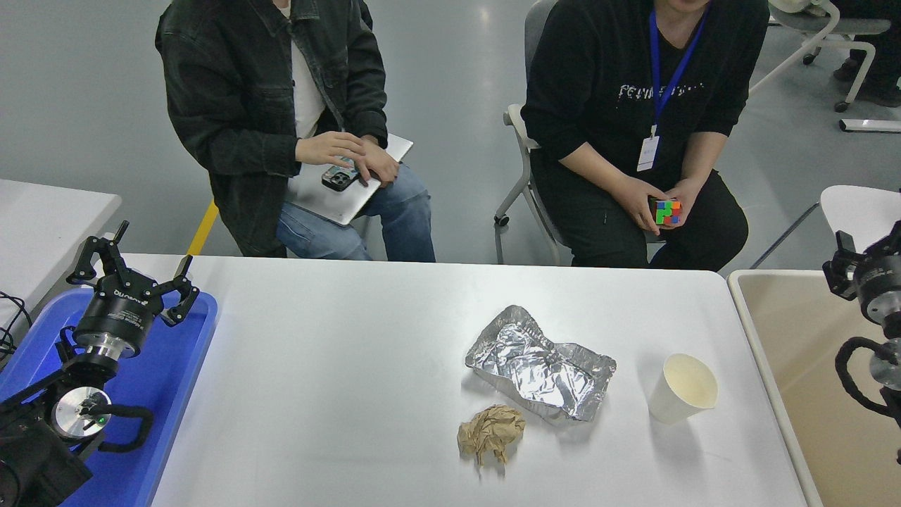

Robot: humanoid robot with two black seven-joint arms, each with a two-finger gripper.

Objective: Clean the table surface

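The white table surface [338, 366] carries three bits of litter right of centre: a crushed foil tray [538, 362], a crumpled brown paper ball [490, 433] just in front of it, and a white paper cup [681, 398] standing upright. My left gripper [134, 271] hovers over the blue tray at the left edge, open and empty, its fingers spread wide. My right gripper [855, 271] shows only partly at the right edge, above the beige bin, well away from the litter; how its fingers stand is not visible.
A blue tray [176, 380] lies at the table's left end and a beige bin [795, 331] stands off its right end. Two people sit at the far side; one holds a phone [340, 177], the other a colour cube [667, 211].
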